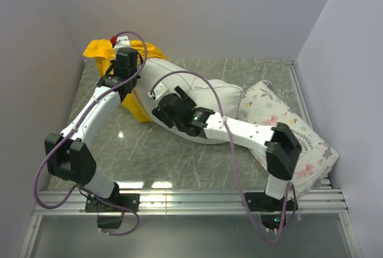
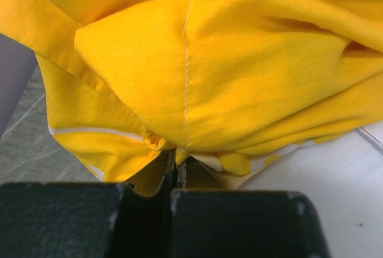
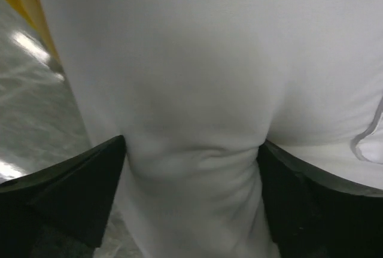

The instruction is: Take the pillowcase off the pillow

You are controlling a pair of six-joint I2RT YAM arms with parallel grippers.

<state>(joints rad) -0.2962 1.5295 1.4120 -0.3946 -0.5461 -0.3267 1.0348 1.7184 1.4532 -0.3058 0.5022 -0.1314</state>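
The yellow pillowcase (image 1: 99,49) is bunched at the far left, still over the left end of the plain white pillow (image 1: 209,93), which lies across the middle of the table. My left gripper (image 1: 124,60) is shut on a fold of the pillowcase (image 2: 197,84), pinched between its closed jaws. My right gripper (image 1: 164,99) is closing on the white pillow (image 3: 197,90), its fingers (image 3: 78,192) still wide open around a thick fold of it. A strip of yellow shows at the top left of the right wrist view. The pillow's blue tag is out of view.
A white pillow printed with small animals and leaves (image 1: 287,126) lies at the right, under the right arm. Grey walls close in the left, back and right sides. The marble-patterned table (image 1: 155,156) has a metal rail along its near edge.
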